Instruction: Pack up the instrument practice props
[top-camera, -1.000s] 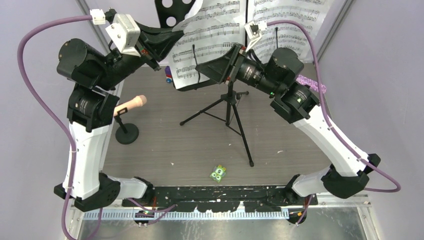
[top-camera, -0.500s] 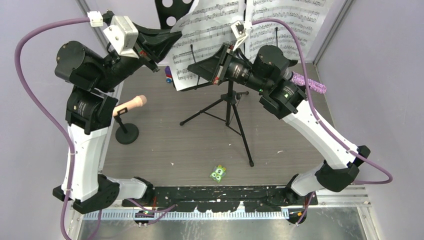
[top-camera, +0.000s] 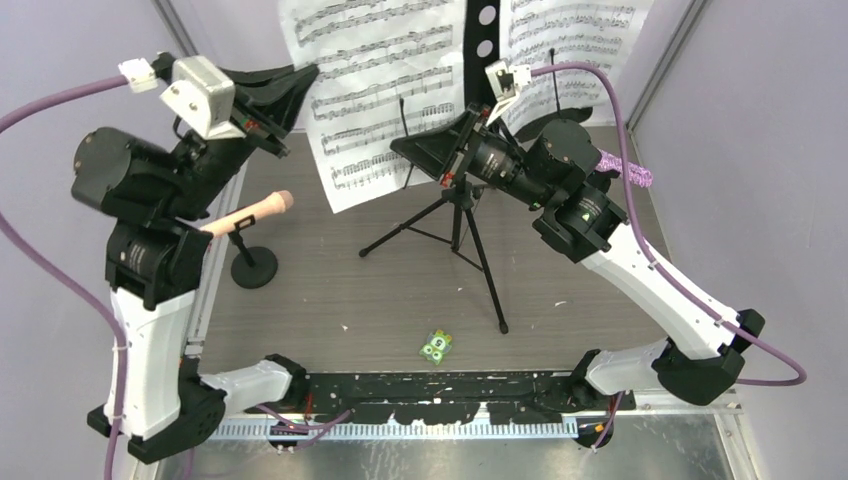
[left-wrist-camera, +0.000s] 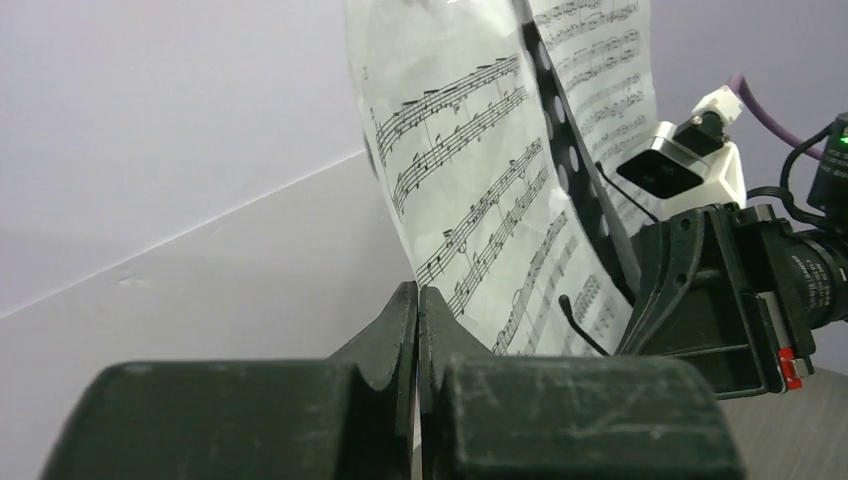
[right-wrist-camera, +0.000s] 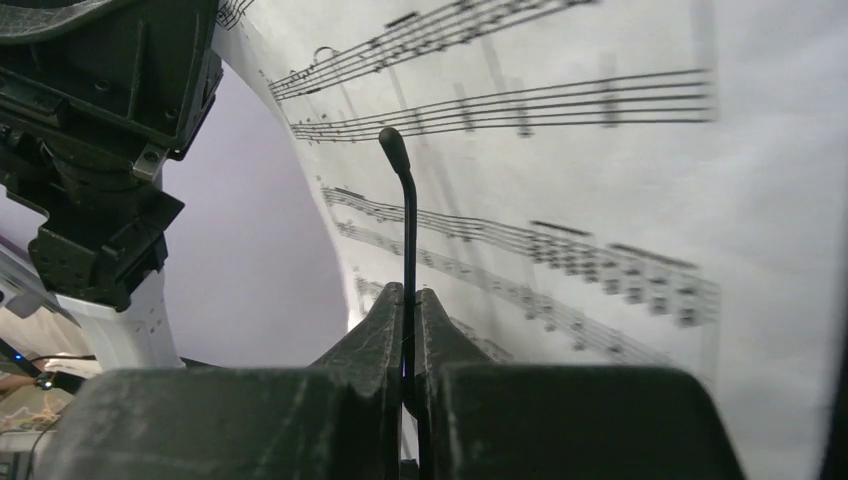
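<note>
From above, the music desk (top-camera: 483, 30) stands on its tripod (top-camera: 462, 228) near the table's (top-camera: 330, 290) far edge. Left wrist: the left gripper (left-wrist-camera: 417, 300) pinches 1 sheet-music page (left-wrist-camera: 470, 190), fingers together. Right wrist: the right gripper (right-wrist-camera: 408, 305) clamps the desk's retainer wire (right-wrist-camera: 409, 220).

Softly, evenly lit, with faint shadows on the tabletop (top-camera: 330, 290) and sheet-music pages (right-wrist-camera: 620, 270) blurred in the right wrist view.

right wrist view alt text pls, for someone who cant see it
The right gripper is shut on a thin black page-holder wire that rises from between its fingertips. A white sheet-music page fills the background close behind, and the black left arm shows at upper left.
</note>
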